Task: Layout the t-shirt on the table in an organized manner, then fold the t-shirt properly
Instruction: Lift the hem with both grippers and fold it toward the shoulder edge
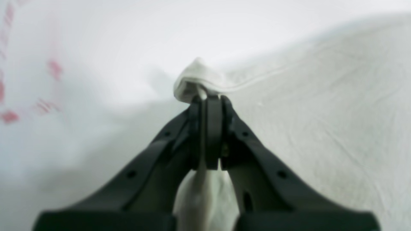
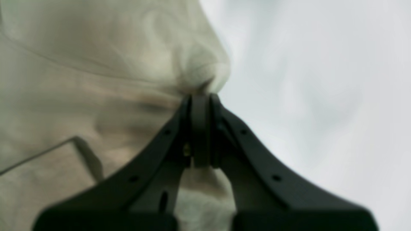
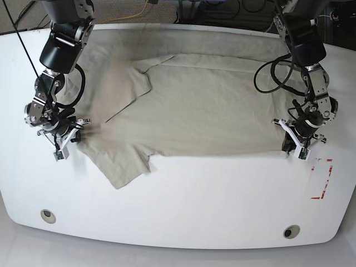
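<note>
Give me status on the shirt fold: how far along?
Done: the wrinkled beige cotton t-shirt lies mostly spread on the glossy white table, though one sleeve looks folded over the body. In hand: the left pincer is shut on an edge corner, and the right pincer is shut on the opposite end. Left: no proper fold visible yet.

My black left gripper (image 1: 210, 99) is pinched together on a bunched fold of the wrinkled, pale beige-grey cotton t-shirt (image 1: 321, 112), with a small lump of cloth poking out past my fingertips and more of it showing between my fingers below. The rest of the shirt spreads off to the right over the glossy white counter (image 1: 112, 48). Blurred red marks (image 1: 54, 69) sit on the counter at the far left.
</note>
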